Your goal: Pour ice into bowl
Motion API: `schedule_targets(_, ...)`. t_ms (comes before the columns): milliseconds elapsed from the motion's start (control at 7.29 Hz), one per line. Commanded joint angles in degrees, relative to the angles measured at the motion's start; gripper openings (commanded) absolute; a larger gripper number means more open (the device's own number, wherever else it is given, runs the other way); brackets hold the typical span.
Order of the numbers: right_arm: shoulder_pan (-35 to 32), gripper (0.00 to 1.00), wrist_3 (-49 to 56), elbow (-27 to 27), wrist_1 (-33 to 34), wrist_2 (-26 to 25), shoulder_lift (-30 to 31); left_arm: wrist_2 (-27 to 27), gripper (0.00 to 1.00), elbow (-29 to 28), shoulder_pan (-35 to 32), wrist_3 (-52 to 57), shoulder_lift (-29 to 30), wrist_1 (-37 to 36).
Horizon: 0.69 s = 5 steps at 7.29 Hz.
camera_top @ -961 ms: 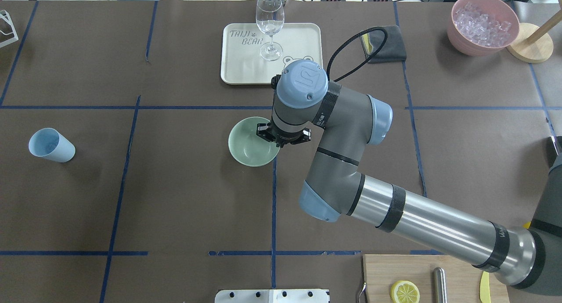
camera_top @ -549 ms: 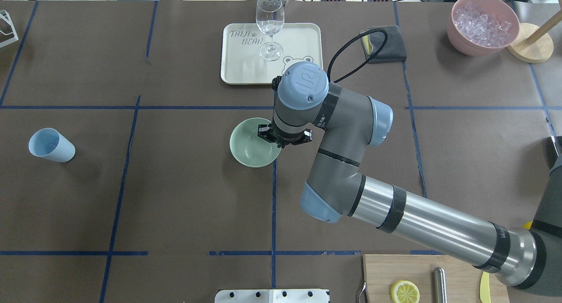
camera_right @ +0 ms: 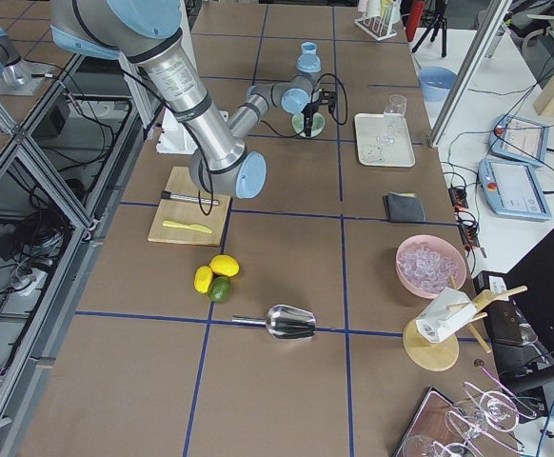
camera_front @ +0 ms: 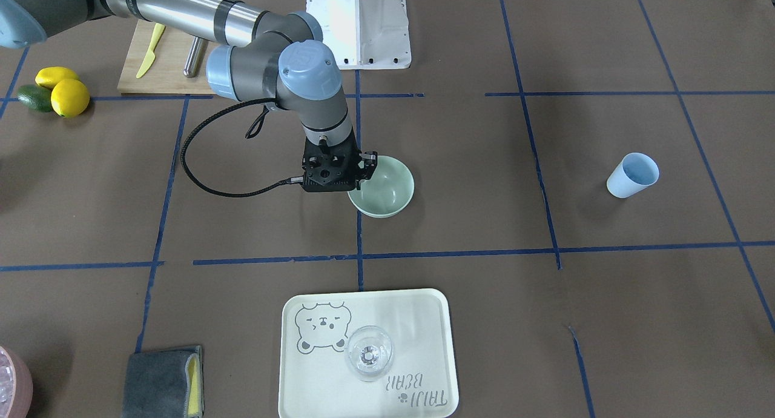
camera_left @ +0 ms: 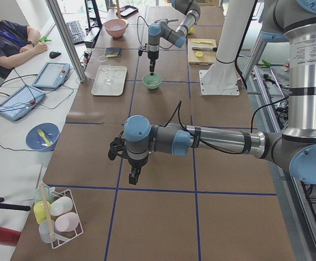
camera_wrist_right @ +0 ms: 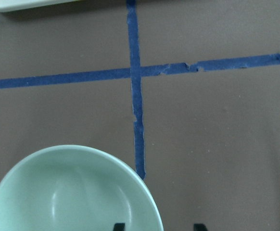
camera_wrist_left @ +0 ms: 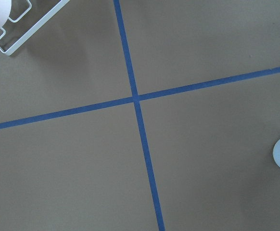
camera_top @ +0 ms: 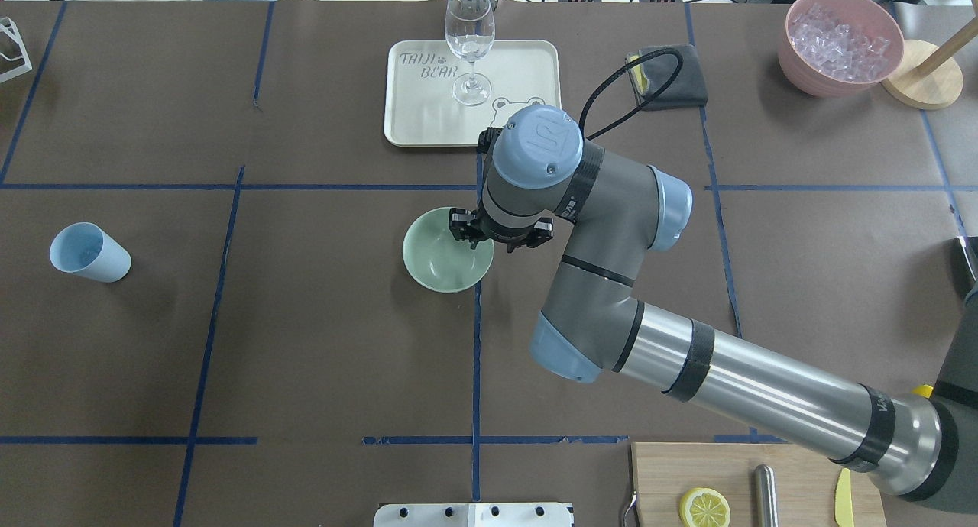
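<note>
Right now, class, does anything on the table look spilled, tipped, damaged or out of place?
Nothing is spilled or tipped. The bowl sits upright and empty; the ice lies in the pink container. The one flaw: the blue tape near the bowl has a torn, ragged edge.

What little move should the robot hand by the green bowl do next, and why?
Probably move the right gripper away from the bowl's rim. Its fingers stand apart, one inside the rim and one outside, so nothing is gripped any more. The bowl is empty and the ice lies far off in the pink container.
</note>
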State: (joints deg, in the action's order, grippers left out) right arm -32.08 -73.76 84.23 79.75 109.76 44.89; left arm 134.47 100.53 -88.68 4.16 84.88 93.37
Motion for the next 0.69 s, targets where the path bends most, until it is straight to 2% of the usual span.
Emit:
schedule_targets(0,-6.4,1.00,3.3,0.8,2.5,3.3,-0.2,-0.1,1.00,-0.2,0.0,0.1,-0.1,-0.2)
schedule_targets(137,-10.9,1.00,9.7,3.2,7.7,6.4,0.6,-0.3,1.00,-0.3,0.3,0.1,-0.1,-0.3)
schedule_targets(275,-15.2,1.00,16.6,8.9,13.5,9.4,3.7,-0.2,1.00,-0.3,0.4,0.1,0.0,-0.2)
schedule_targets(412,-19.6,1.00,24.9,15.7,17.1,12.0,9.5,-0.2,1.00,0.1,0.4,0.1,0.2,0.0)
schedule_targets(549,-25.1,1.00,33.2,19.0,20.2,15.3,13.7,-0.4,1.00,0.4,0.4,0.3,1.0,0.1)
